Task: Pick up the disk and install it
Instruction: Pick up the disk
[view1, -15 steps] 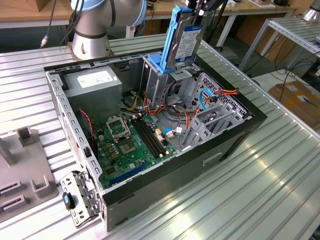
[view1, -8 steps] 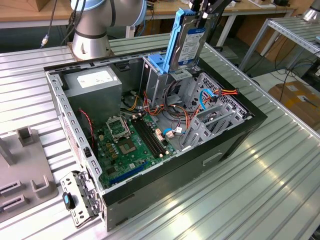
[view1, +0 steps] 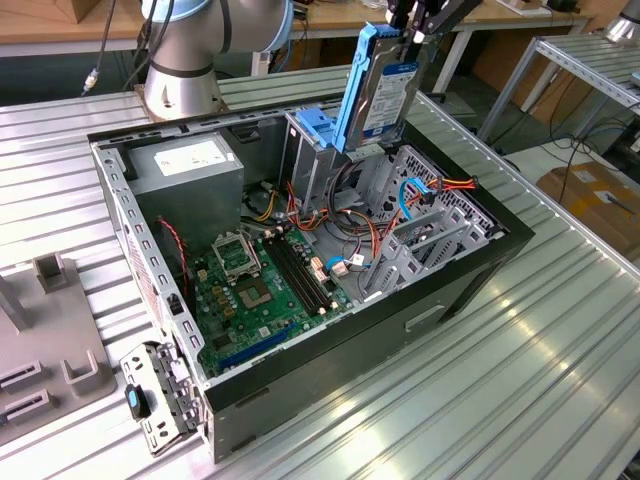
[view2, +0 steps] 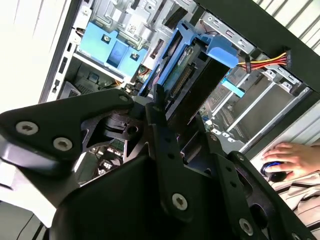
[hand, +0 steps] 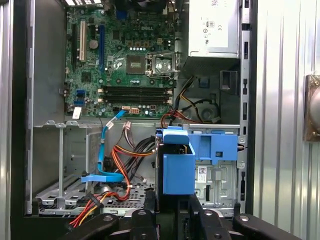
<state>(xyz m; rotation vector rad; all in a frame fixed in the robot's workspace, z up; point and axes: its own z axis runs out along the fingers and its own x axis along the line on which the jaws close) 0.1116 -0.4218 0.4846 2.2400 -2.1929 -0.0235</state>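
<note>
Exterior view, at gripper (view1: 412, 35): clamps closed on the upper end of the disk (view1: 383, 92), fingers drawn in to the carrier's thickness, and holds it on edge, slightly tilted, above the open computer case (view1: 470, 270). Places the disk's lower end just beside the blue latch (view1: 315, 128) of the drive cage, contact not determinable. Counts pick-up as complete; leaves seating in the cage outstanding, judging by the raised, unseated position.
</note>
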